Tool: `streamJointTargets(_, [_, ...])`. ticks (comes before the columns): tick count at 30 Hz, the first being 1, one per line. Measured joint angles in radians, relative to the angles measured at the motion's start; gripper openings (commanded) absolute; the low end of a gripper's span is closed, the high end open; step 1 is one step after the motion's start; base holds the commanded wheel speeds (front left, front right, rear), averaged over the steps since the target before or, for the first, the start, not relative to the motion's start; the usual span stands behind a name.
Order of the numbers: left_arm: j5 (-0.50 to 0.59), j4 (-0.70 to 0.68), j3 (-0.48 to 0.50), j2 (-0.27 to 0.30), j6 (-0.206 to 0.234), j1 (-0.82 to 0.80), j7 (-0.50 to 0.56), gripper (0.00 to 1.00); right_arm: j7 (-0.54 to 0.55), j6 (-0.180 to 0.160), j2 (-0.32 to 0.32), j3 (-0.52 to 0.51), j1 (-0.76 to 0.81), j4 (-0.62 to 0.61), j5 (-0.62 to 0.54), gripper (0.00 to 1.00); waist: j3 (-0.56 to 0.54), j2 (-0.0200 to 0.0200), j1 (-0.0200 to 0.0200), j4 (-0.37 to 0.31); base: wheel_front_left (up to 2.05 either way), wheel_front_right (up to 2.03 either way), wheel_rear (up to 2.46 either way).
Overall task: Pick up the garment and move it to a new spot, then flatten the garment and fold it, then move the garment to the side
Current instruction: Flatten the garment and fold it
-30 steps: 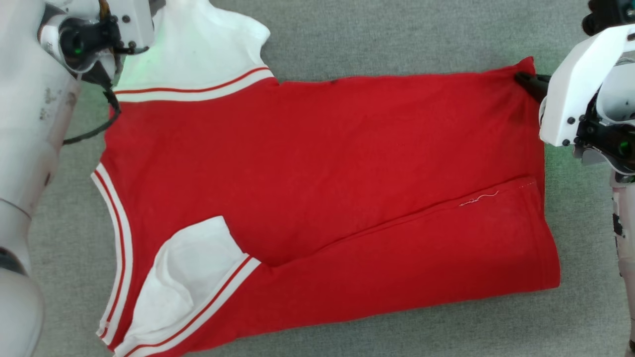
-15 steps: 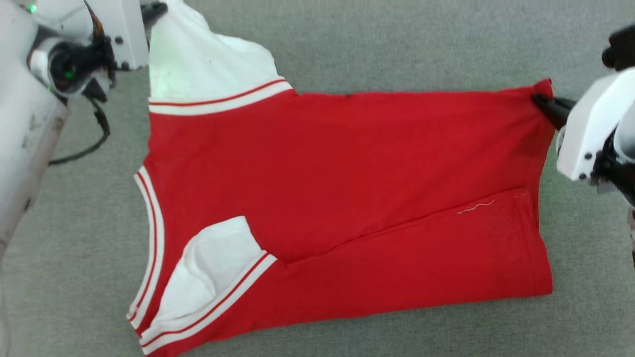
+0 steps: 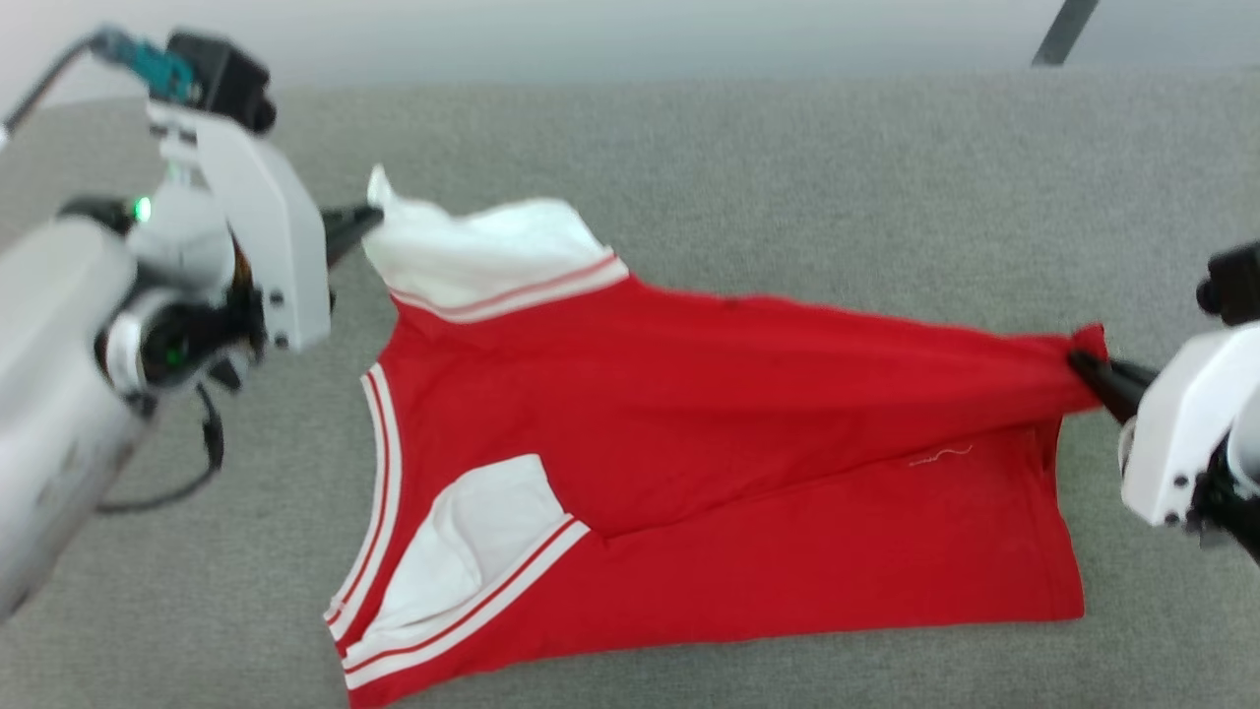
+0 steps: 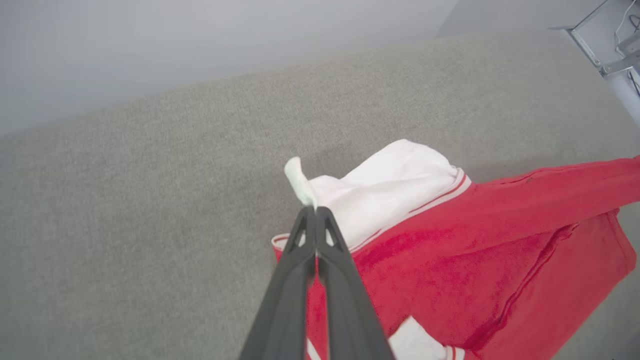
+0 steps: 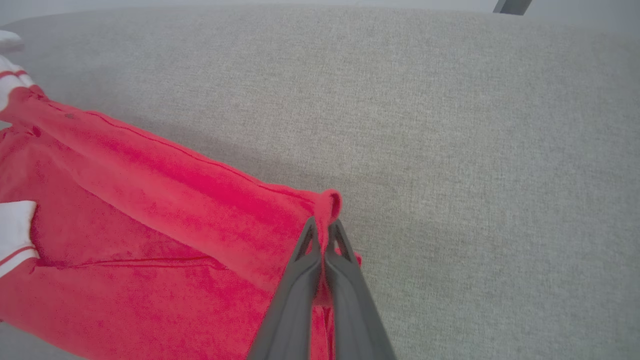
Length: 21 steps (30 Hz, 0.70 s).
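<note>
The garment (image 3: pixel 709 443), a red jersey with white sleeves and striped trim, lies partly folded on the grey surface with its plain red side up. My left gripper (image 3: pixel 369 215) is shut on the tip of the far white sleeve (image 4: pixel 380 192), lifting it; in the left wrist view the left gripper (image 4: pixel 316 210) has both fingers pressed together on white cloth. My right gripper (image 3: pixel 1078 362) is shut on the far red hem corner (image 5: pixel 327 202), raised off the surface. The cloth between the two grips is pulled into a taut ridge. The near edge still rests flat.
Grey fabric surface (image 3: pixel 787 177) stretches behind the garment to a pale wall. A dark leg or bar (image 3: pixel 1063 30) stands at the far right. A metal frame (image 4: pixel 612 45) shows at the upper right of the left wrist view.
Both grippers have risen with the far edge of the garment, which now lifts off the surface. The head camera has tilted up, so the wall and far edge have come into view.
</note>
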Motion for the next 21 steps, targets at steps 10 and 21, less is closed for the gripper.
streamJointTargets(10, [-0.086, -0.452, 0.000, 0.207, 0.257, 0.261, -0.016, 0.00, 0.043, 0.000, 0.028, -0.060, 0.191, -0.093, 0.016, 0.00, -0.075, 0.0000, 0.0000, 0.030, 0.00, 0.00, 0.00])
streamJointTargets(21, [-0.160, -0.645, -0.041, 0.276, 0.386, 0.465, -0.057, 0.00, 0.052, 0.000, 0.051, -0.076, 0.274, -0.097, -0.010, 0.00, -0.095, 0.0000, 0.0000, 0.039, 0.00, 0.00, 0.00])
